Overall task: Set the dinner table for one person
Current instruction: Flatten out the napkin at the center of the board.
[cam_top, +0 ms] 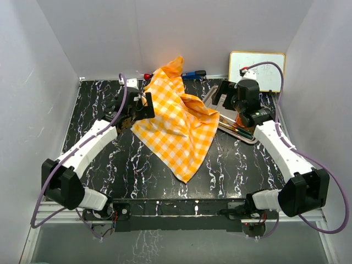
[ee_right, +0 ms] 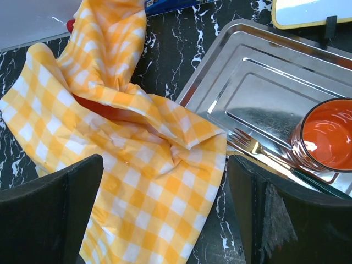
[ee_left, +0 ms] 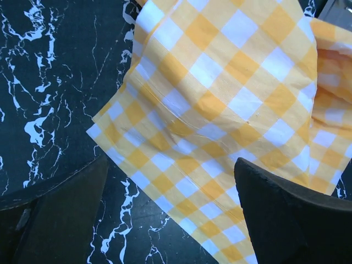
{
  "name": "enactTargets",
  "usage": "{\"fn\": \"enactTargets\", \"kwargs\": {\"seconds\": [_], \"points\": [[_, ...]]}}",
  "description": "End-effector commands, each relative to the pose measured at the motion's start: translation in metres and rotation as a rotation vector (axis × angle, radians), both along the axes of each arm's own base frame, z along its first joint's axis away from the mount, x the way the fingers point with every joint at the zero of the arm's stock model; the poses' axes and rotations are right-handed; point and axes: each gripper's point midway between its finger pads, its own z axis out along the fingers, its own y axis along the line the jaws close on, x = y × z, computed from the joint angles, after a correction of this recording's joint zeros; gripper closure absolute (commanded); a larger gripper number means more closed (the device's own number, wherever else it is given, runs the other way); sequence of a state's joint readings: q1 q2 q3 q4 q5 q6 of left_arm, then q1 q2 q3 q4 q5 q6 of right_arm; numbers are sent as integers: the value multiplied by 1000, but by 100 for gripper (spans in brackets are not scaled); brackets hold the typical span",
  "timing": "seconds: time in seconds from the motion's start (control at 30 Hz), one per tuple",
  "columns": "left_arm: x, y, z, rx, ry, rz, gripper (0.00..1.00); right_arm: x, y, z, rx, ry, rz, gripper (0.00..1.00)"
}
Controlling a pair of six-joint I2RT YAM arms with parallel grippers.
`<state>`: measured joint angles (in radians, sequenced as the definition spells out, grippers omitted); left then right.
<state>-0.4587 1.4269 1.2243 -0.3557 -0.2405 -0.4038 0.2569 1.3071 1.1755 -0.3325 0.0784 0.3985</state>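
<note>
- Two grippers hang over the far half of the table, both with jaws spread wide and nothing between them.
- Table: its black veined top fills the workspace under both arms. No place is laid on it yet, so I judge the task barely begun.
- A checked cloth lies rumpled across the middle. Its long axis runs on a slant from the far edge, where one end is bunched up, down to a corner pointing at the near edge.
- The left gripper is at the cloth's left side. Its wrist view shows the cloth's left corner on bare table, just ahead of the gap between the fingers.
- The right gripper hovers at the far right, above the cloth's folded right edge and a steel tray.
- In the tray lie an orange cup, a fork and what looks like a knife. The cloth's right edge reaches the tray's left rim.
- Deciding relation: the cloth lies right of the left gripper and left of the right one. The left arm is nearer a free corner, so spreading the cloth probably starts there.
</note>
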Motion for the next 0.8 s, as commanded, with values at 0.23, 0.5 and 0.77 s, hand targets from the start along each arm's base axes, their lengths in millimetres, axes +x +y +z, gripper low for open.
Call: {"fn": "enactTargets", "kwargs": {"seconds": [0.23, 0.5, 0.77], "points": [[-13, 6, 41, -33, -149, -31, 1, 2, 11, 3, 4, -35, 24, 5], [-7, 8, 23, 5, -105, -11, 1, -5, 7, 2, -10, -45, 17, 4], [0, 9, 23, 22, -121, -2, 1, -12, 8, 8, 11, -58, 19, 4]]}}
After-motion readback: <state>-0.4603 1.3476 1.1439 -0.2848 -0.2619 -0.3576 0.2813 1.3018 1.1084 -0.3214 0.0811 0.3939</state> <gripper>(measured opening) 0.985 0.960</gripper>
